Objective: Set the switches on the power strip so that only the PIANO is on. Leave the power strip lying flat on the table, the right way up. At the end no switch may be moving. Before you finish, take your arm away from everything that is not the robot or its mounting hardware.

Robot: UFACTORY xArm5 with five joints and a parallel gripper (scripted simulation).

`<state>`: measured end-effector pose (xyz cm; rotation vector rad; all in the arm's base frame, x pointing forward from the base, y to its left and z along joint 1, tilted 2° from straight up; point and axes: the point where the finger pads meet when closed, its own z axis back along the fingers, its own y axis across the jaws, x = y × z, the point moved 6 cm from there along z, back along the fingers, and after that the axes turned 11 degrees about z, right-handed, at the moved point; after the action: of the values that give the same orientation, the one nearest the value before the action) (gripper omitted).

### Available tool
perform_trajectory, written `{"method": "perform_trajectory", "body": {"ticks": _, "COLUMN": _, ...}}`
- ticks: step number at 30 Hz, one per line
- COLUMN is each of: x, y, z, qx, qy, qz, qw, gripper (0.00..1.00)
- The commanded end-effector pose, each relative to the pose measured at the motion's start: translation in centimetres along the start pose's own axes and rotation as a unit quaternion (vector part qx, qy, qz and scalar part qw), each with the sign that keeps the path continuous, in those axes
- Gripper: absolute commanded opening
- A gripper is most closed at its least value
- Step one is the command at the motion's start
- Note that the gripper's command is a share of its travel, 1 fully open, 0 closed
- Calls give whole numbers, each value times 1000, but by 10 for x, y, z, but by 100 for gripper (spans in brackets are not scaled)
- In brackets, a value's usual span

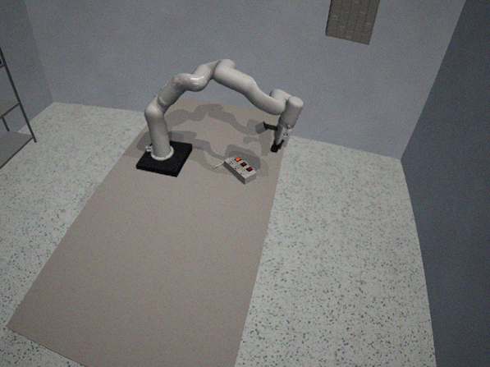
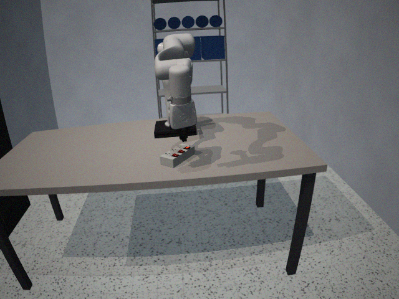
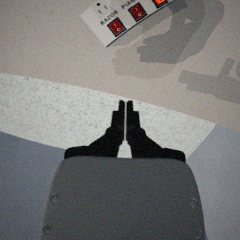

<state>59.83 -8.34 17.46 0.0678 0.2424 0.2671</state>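
Note:
The white power strip [image 1: 246, 179] [image 2: 166, 161] [image 3: 94, 21] lies flat on the table, switches up. The RAZOR switch [image 1: 249, 169] [image 2: 174, 155] [image 3: 117, 27], at one end, is dark red and unlit. The middle switch [image 1: 243, 164] [image 2: 181, 151] [image 3: 137, 11], its label partly cut off but reading as PIANO, is also dark red and unlit. The third switch [image 1: 238, 159] [image 2: 187, 147] [image 3: 160, 1] glows orange; its label is outside the wrist view. My gripper [image 1: 275, 148] [image 2: 183, 139] [image 3: 125, 109] is shut and empty, above the table and off to the side of the strip, not touching it.
The strip's short white cord [image 1: 218, 165] extends from its end toward the arm's black base plate [image 1: 182, 152] [image 2: 160, 130]. The table's edge [image 2: 225, 179] is near the strip. A shelf rack [image 2: 207, 90] stands behind the arm. Arm shadows fall around the strip.

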Motion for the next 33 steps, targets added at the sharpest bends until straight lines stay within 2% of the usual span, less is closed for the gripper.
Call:
{"method": "perform_trajectory", "body": {"ticks": 1, "x": -5, "y": 4, "z": -7, "qx": 3, "qy": 6, "qz": 20, "qw": 1000, "gripper": 0}}
{"method": "perform_trajectory", "body": {"ticks": 2, "x": -11, "y": 8, "z": -15, "qx": 6, "qy": 14, "qz": 38, "qw": 999, "gripper": 0}}
{"method": "perform_trajectory", "body": {"ticks": 12, "x": -11, "y": 8, "z": -15, "qx": 6, "qy": 14, "qz": 38, "qw": 999, "gripper": 0}}
{"method": "perform_trajectory", "body": {"ticks": 14, "x": -21, "y": 15, "z": -28, "qx": 12, "qy": 27, "qz": 70, "qw": 997, "gripper": 0}}
{"method": "perform_trajectory", "body": {"ticks": 23, "x": -21, "y": 15, "z": -28, "qx": 12, "qy": 27, "qz": 70, "qw": 997, "gripper": 0}}
{"method": "perform_trajectory", "body": {"ticks": 25, "x": -31, "y": 21, "z": -40, "qx": 18, "qy": 37, "qz": 96, "qw": 995, "gripper": 0}}
{"method": "perform_trajectory", "body": {"ticks": 33, "x": -31, "y": 21, "z": -40, "qx": 18, "qy": 37, "qz": 96, "qw": 995, "gripper": 0}}
